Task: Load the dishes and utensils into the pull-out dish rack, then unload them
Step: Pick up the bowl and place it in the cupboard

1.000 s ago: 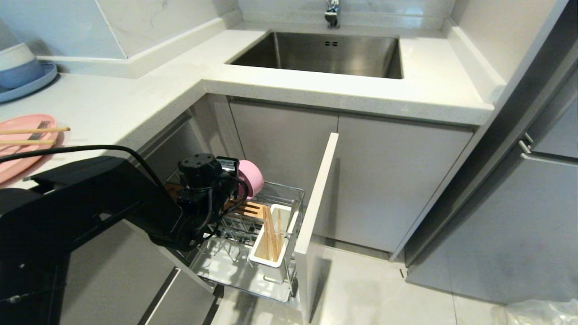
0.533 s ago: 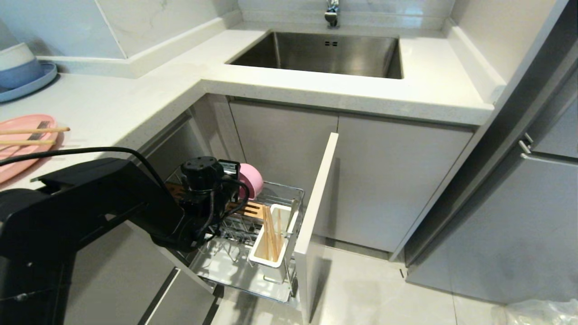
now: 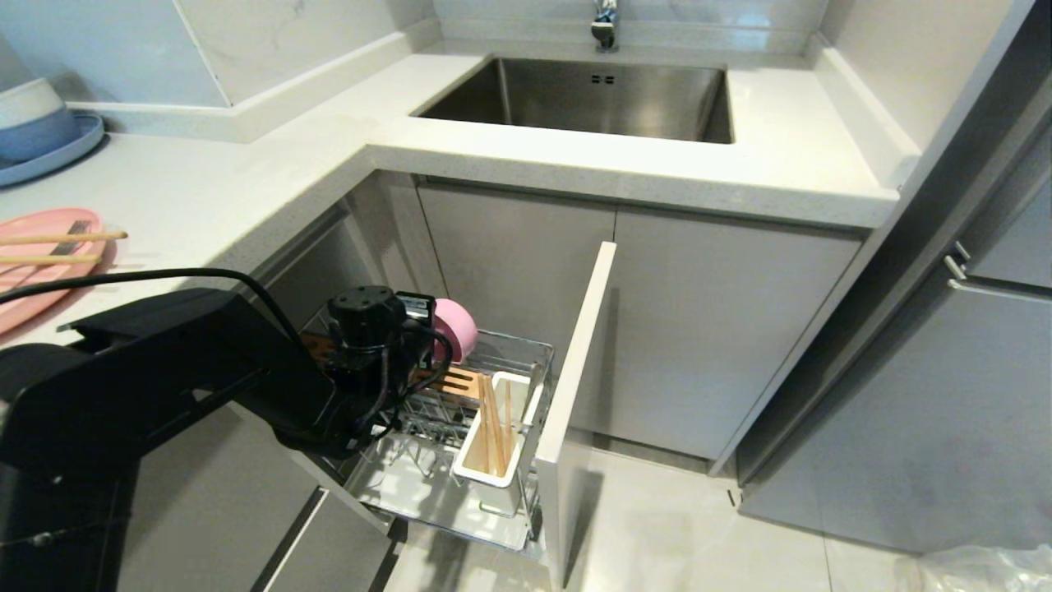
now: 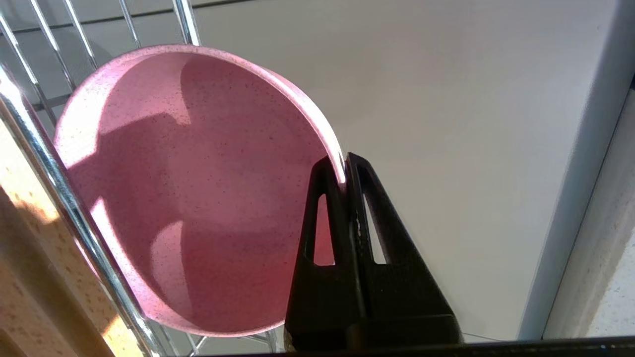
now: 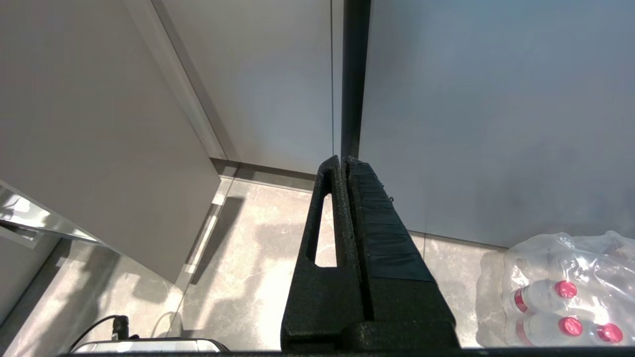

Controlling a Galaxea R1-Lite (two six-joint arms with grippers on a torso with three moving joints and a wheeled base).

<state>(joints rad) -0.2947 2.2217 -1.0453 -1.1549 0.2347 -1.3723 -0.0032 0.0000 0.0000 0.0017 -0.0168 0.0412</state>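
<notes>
The pink bowl point(image 3: 457, 327) hangs tilted on its side over the back of the pull-out dish rack point(image 3: 526, 355). My left gripper point(image 4: 343, 171) is shut on the rim of that bowl point(image 4: 198, 188), one finger inside and one outside. Chrome rack wires point(image 4: 74, 218) run right beside the bowl. Several chopsticks point(image 3: 491, 427) stand in the white utensil holder point(image 3: 493, 473). The pink plate point(image 3: 37, 288) lies on the counter at the left, with two chopsticks point(image 3: 66, 238) and a fork point(image 3: 76, 228) on it. My right gripper point(image 5: 343, 163) is shut and empty, parked above the floor.
The rack's grey door front point(image 3: 575, 386) stands out into the aisle. A steel sink point(image 3: 592, 99) is set in the counter behind. A blue plate with stacked bowls point(image 3: 37, 131) sits far left. A pack of water bottles point(image 5: 565, 292) lies on the floor.
My left gripper has sunk slightly toward the rack with the pink bowl in it. The right arm has not moved.
</notes>
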